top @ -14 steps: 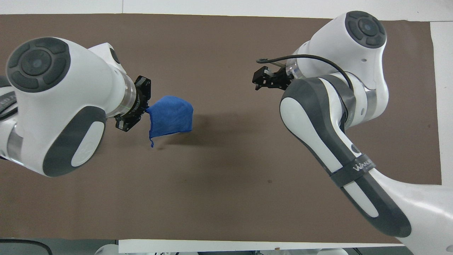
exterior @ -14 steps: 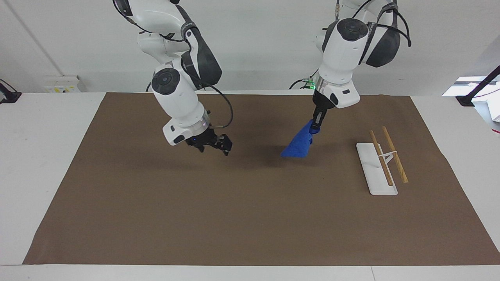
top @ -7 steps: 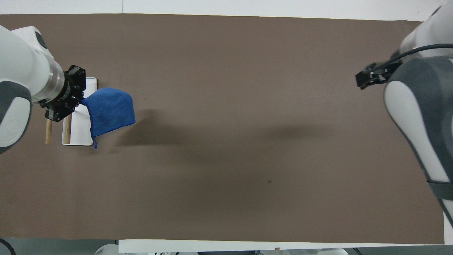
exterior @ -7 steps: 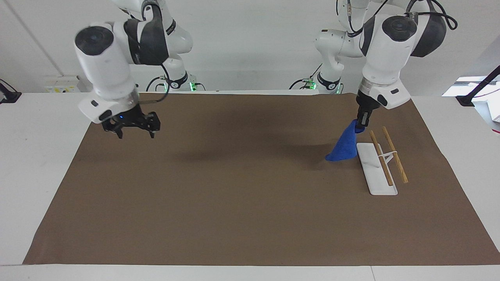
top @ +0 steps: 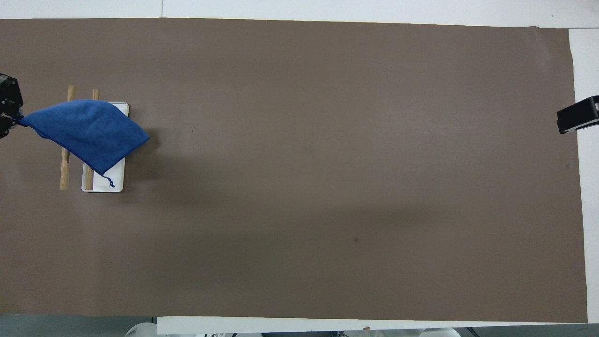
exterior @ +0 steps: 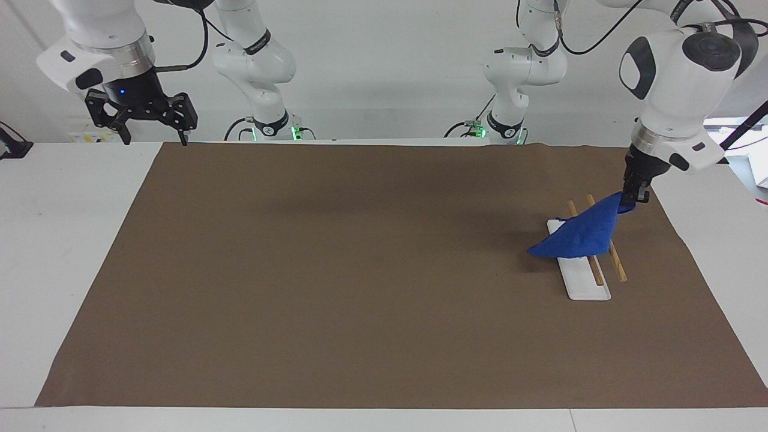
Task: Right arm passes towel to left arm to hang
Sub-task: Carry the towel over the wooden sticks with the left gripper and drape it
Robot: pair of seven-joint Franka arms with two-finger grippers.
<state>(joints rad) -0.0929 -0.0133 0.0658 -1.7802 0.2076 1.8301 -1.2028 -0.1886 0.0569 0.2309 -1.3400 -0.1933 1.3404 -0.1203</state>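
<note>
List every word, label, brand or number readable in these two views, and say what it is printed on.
None: no readable text on the blue towel, the wooden-rod rack, the brown mat or the arms.
The left tool and right tool show no legible markings.

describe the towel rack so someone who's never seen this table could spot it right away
On the brown mat covering the table, look toward the left arm's end. There stands the rack, a flat white base carrying two parallel wooden rods. It is the only thing standing on the mat, and the blue towel, held by the left gripper, is spread across its rods.
</note>
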